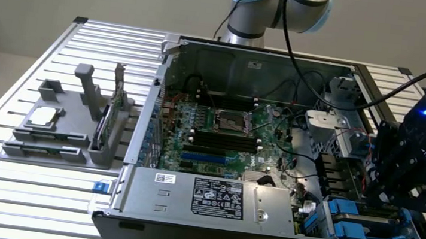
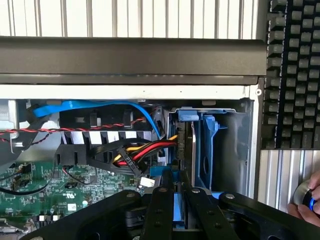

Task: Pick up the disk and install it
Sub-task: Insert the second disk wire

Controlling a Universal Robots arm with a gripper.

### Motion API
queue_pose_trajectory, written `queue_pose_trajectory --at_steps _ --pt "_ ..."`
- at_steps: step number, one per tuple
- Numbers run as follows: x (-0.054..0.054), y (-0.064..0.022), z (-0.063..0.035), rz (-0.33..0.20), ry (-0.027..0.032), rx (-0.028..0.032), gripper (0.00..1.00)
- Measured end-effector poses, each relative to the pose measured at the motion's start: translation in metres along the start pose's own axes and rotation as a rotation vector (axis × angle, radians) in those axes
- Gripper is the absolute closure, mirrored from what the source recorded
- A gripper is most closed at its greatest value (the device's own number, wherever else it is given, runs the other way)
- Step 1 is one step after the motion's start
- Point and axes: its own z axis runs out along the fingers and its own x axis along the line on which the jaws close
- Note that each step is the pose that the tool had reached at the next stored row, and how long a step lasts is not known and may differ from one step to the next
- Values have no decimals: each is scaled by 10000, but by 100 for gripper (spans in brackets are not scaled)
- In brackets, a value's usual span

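The disk [image 2: 188,142] stands on edge, a thin dark slab framed by its blue carrier, in the drive bay [image 2: 227,150] at the corner of the open computer case [image 1: 204,52]. My gripper [image 2: 178,192] is shut on the disk's near end, with blue plastic showing between the black fingers [image 2: 160,210]. In the exterior view my gripper [image 1: 387,199] hangs over the case's corner on the exterior view's right, just above the blue carriers [image 1: 350,222].
Red, yellow and black power leads [image 2: 142,152] and a blue data cable [image 2: 95,107] run beside the bay. The power supply [image 1: 220,199] and motherboard [image 1: 220,132] lie inside. A grey parts tray [image 1: 58,138] sits outside. A hand [image 2: 306,202] and a keyboard [image 2: 295,75] are nearby.
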Motion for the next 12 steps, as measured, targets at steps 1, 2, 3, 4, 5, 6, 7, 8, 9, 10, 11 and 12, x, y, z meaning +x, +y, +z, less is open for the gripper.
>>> queue_pose_trajectory --at_steps 1,2,3,4,5,6,7,8,9,10,11,12 --pt "-3 2 1 0 8 0 84" --pt "-5 2 3 1 15 1 84" --pt "-7 2 4 0 20 1 84" --pt "-9 3 7 0 26 1 84" --pt "-10 3 9 -1 32 1 84" --pt "-12 3 10 -1 34 1 84" --pt "-13 4 12 -1 36 1 84" --pt "-14 4 13 -1 37 1 84" --pt "-16 4 16 -1 40 1 84" --pt "-17 4 17 -1 41 1 84" --pt "-18 4 19 -1 41 1 84" --pt "-19 4 21 -1 43 1 84"
